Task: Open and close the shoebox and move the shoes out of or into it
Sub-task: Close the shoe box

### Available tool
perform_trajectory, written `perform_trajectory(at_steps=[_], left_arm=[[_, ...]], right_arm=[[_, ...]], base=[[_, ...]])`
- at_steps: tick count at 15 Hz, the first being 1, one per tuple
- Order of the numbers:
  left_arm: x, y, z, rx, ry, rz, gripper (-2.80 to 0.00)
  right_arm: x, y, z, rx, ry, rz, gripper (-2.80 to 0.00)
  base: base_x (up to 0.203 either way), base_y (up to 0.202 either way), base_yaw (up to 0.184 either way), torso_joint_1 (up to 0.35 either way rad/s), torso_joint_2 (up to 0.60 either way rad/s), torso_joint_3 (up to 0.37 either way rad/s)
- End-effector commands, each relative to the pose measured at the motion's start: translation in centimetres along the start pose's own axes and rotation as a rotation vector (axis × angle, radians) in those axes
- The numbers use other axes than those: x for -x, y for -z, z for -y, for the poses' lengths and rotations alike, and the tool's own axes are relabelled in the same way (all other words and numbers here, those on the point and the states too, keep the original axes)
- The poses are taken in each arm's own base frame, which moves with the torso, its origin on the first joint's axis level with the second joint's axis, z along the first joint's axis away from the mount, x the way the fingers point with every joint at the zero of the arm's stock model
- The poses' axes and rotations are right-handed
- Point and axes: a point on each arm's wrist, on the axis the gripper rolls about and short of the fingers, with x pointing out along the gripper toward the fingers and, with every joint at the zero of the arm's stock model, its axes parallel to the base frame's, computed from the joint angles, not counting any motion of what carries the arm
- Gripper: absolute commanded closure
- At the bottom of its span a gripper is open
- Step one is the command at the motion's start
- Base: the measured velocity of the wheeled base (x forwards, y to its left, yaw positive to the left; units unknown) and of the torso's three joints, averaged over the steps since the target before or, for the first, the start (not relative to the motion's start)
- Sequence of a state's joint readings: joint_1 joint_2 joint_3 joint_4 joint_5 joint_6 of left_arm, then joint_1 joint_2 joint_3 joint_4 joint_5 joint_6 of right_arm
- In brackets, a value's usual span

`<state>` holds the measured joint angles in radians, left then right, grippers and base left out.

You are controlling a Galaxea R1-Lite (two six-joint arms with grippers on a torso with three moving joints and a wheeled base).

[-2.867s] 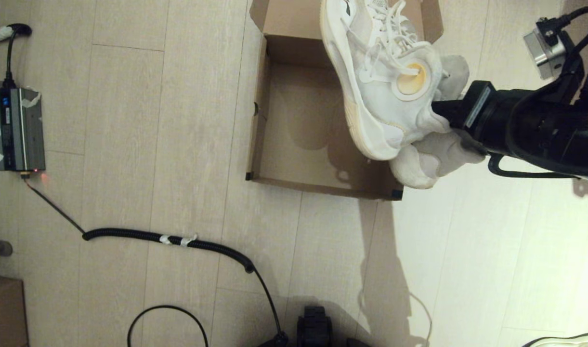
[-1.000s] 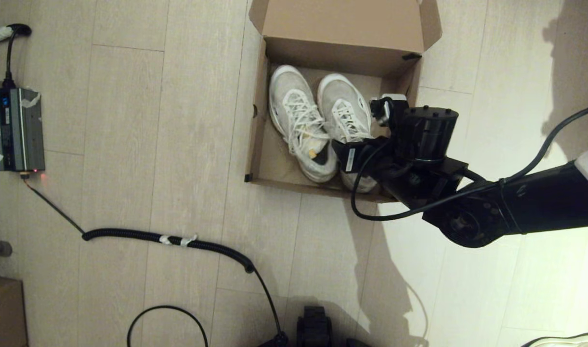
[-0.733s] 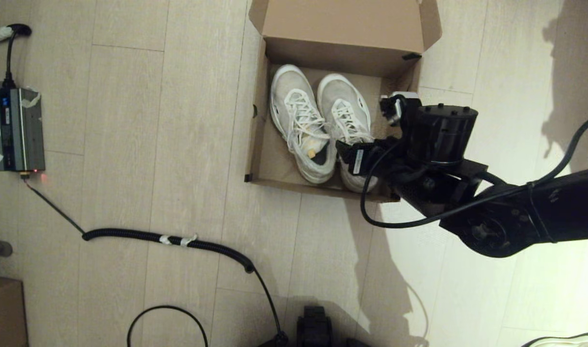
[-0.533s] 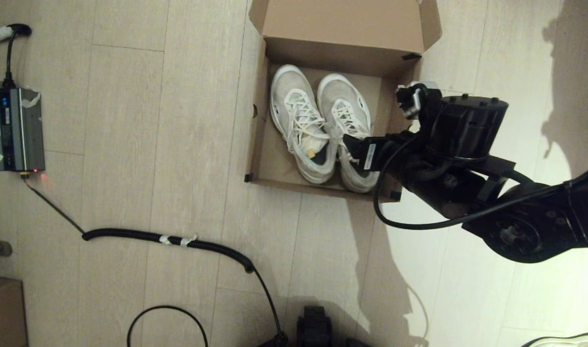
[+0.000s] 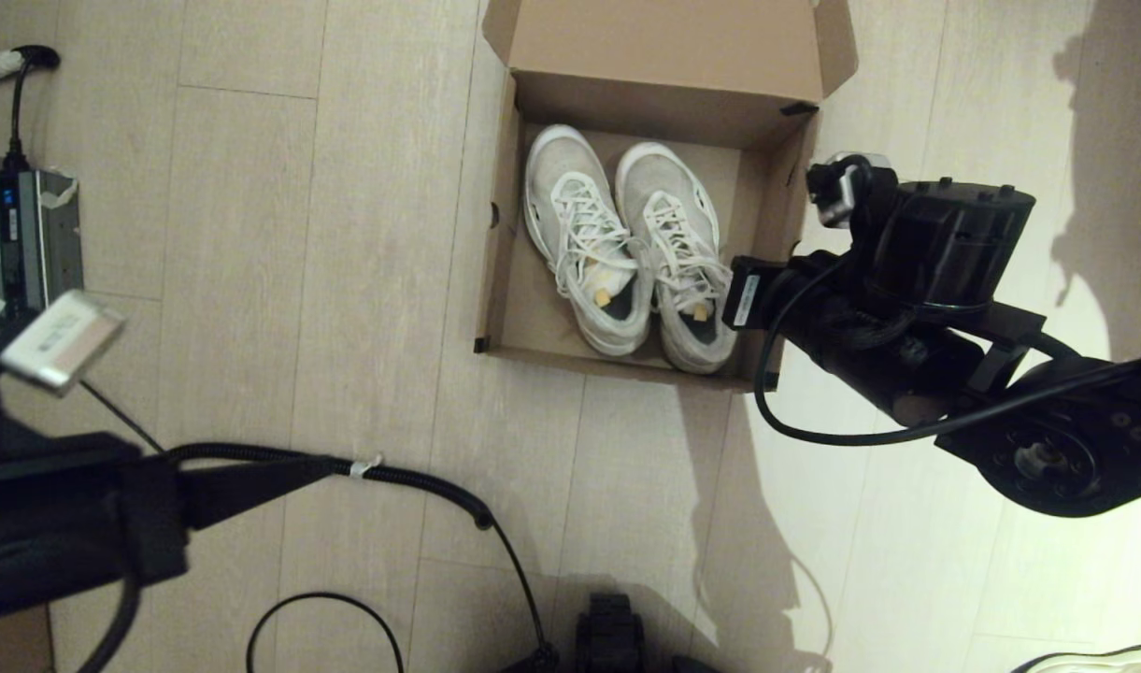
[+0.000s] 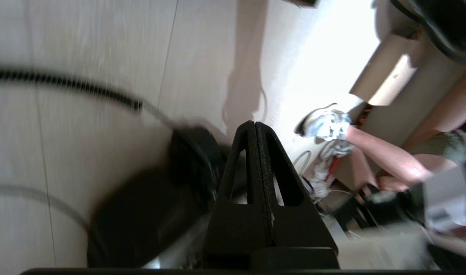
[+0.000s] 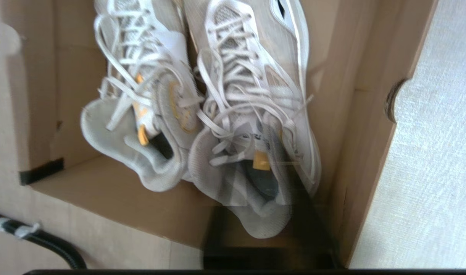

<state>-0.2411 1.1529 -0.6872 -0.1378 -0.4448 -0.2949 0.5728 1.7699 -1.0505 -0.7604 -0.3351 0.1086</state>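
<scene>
The shoebox (image 5: 626, 308) is sitting open on the wood-plank floor (image 5: 346, 234), its hinged flap lid (image 5: 668, 47) standing back at the far side. Both white mesh sneakers (image 5: 626, 252) are lying side by side inside it, toes toward the lid, heels toward the near wall, laces loose across the tongues. In the right wrist view the pair (image 7: 202, 110) is filling the box, small yellow tags showing in the heel openings.

The right pincer (image 5: 740, 292) is hovering just over the box's near right corner, beside the heel of the right-hand sneaker and holding nothing; there is a gap between its fingers, but how far they are apart I cannot tell, since motion is smearing them.

The left pincer (image 6: 257, 160) is pressed fully together and empty, hanging above the floor at the robot's left, near a coiled black cable (image 5: 411, 481).
</scene>
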Motion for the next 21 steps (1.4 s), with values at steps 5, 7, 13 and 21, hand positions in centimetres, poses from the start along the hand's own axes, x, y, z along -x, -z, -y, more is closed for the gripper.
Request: perform_trajectory(at_steps=[5,7,13,21], left_arm=[[-14.8,-2.5,-1.7,-0.015,-0.04,-0.083,0.0],[-17.3,-4.2,-1.2,-0.073,-0.026,-0.036,0.0],[-20.2,-6.1,0.8,-0.263,-0.063,0.048,0.0],[-18.5,-5.8,-0.5,-0.246,-0.143,0.049,0.0]], right_arm=[[-1.2,3.1,0.4,0.023,0.014,-0.028,0.0],[-1.4,3.0,0.3,0.042,0.014,0.011,0.0],[-0.4,4.7,0.9,0.07,0.021,-0.05,0.0],[1.7,5.2,1.8,0.076,0.039,-0.081,0.0]], base=[[0.0,0.0,0.0,0.0,0.0,0.0],[0.0,0.0,0.0,0.0,0.0,0.0],[0.0,0.0,0.0,0.0,0.0,0.0],[0.0,0.0,0.0,0.0,0.0,0.0]])
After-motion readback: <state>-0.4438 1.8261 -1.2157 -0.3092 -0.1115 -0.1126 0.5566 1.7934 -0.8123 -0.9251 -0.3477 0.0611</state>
